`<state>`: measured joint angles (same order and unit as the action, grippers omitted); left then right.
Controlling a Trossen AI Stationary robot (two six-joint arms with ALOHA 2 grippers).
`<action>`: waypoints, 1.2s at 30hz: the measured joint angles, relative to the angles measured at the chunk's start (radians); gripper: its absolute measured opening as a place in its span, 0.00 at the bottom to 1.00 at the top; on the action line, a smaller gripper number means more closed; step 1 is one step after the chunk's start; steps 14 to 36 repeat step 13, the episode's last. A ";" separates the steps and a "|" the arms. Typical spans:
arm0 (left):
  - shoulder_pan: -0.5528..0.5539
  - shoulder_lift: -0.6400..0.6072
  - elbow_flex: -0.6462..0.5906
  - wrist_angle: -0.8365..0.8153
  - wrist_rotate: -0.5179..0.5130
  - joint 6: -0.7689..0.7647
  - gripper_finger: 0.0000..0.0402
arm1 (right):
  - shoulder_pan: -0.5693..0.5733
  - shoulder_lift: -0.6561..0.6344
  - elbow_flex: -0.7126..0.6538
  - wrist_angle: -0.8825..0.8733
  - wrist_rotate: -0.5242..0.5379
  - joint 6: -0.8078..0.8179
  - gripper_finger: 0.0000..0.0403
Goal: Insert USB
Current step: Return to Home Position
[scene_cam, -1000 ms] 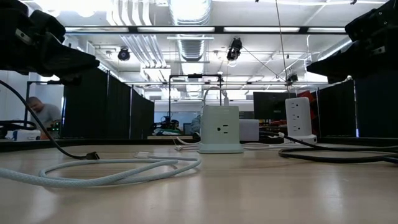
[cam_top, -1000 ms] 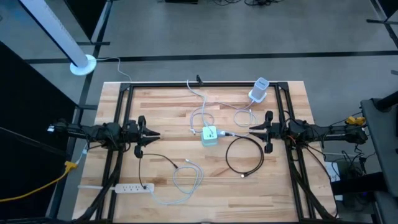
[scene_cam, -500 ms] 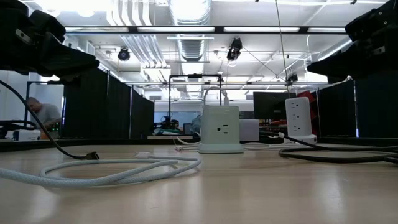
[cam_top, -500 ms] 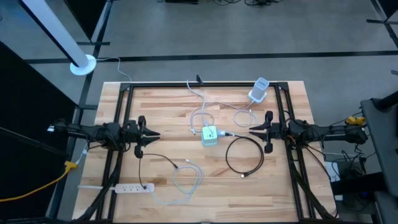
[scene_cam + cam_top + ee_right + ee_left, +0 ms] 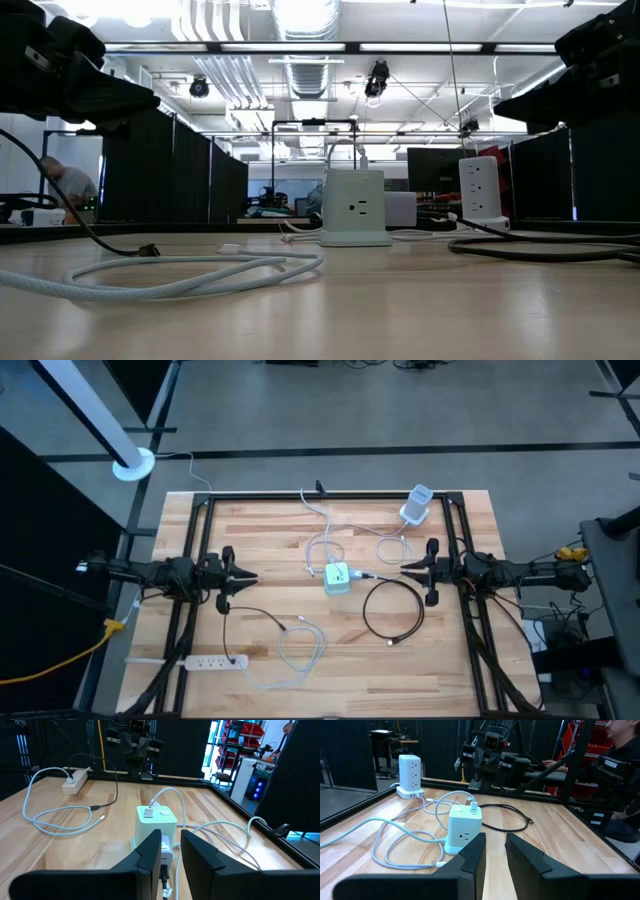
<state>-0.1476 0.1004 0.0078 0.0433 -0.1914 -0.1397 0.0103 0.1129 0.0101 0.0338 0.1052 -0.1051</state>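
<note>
Insertion seemingly complete — outlet [image 5: 337,576] bears a white plug [image 5: 471,806] on top and a black cable [image 5: 530,254] at its side. Left gripper [image 5: 245,578] and right gripper [image 5: 408,568] flank it, well apart, fingers narrowly parted, empty — nothing evidently left.

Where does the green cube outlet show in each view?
High: cube at table centre.
Low: centre, white tower to its right.
Left wrist: mid-table, tower beyond it.
Right wrist: mid-table, power strip beyond it.
Shared landmark: the tower, absent only from the right wrist view.
</note>
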 joint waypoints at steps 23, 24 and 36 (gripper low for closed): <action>0.000 0.000 0.000 0.000 0.000 0.000 0.16 | 0.000 0.000 0.000 0.000 0.000 0.000 0.20; 0.000 0.000 0.000 0.000 0.000 0.000 0.16 | 0.000 0.000 0.000 0.000 0.000 0.000 0.20; 0.000 0.000 0.000 0.000 0.000 0.000 0.16 | 0.000 0.000 0.000 0.000 0.000 0.000 0.20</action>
